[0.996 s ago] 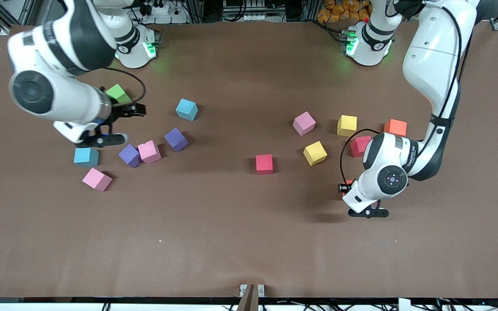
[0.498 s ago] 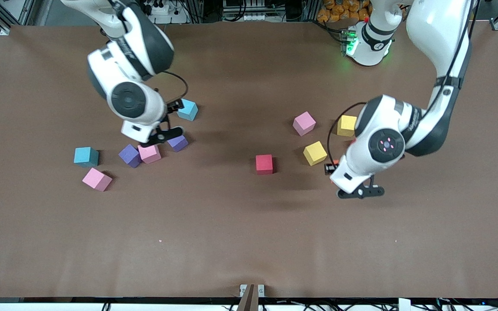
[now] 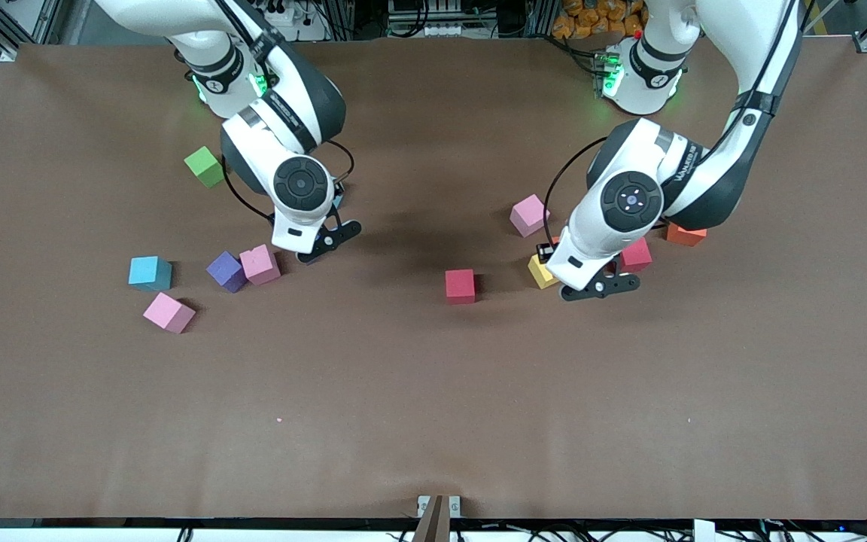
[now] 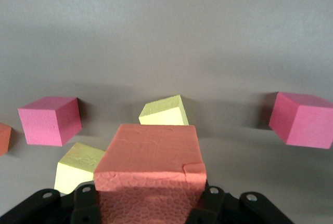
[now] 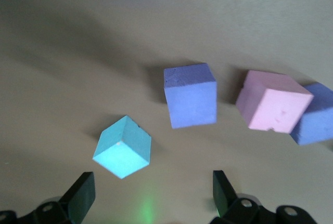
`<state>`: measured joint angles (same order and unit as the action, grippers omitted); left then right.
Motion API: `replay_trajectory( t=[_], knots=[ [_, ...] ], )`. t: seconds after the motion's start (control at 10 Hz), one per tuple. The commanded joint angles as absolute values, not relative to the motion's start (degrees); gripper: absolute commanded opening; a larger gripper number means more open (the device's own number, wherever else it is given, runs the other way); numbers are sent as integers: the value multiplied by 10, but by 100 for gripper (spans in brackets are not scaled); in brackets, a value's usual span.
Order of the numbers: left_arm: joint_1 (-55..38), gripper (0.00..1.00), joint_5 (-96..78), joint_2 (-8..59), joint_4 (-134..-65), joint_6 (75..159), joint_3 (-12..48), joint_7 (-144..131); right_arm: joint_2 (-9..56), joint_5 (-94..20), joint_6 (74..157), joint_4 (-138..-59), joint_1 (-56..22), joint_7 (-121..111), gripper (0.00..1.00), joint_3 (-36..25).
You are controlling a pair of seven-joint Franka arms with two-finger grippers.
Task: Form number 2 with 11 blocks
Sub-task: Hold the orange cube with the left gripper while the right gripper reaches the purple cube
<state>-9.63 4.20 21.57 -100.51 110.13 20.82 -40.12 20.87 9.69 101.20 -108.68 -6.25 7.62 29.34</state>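
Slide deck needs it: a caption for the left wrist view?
Left gripper holds an orange block above two yellow blocks.

High front camera facing both bases; two close downward wrist cameras (sharing its blocks (image 3: pixel 460 286)).

one line of light lettering runs along the dark band near the wrist of the left arm (image 3: pixel 683 167) in the front view, too small to read. no readable text, number or sign on the blocks (image 3: pixel 460 286) or the table (image 3: pixel 433 391).
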Motion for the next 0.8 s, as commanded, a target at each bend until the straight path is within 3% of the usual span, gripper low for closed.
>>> replay_trajectory(
  t=[0.0,0.7],
  knots=[
    [-89,0,30,218,-1022,1118,209,-406,201,110,1059,-1143,-41,62,100,301],
    [-70,0,31,230,-1033,1126,207,-407,203,121,1123,-1171,-6,27,100,300]
  ],
)
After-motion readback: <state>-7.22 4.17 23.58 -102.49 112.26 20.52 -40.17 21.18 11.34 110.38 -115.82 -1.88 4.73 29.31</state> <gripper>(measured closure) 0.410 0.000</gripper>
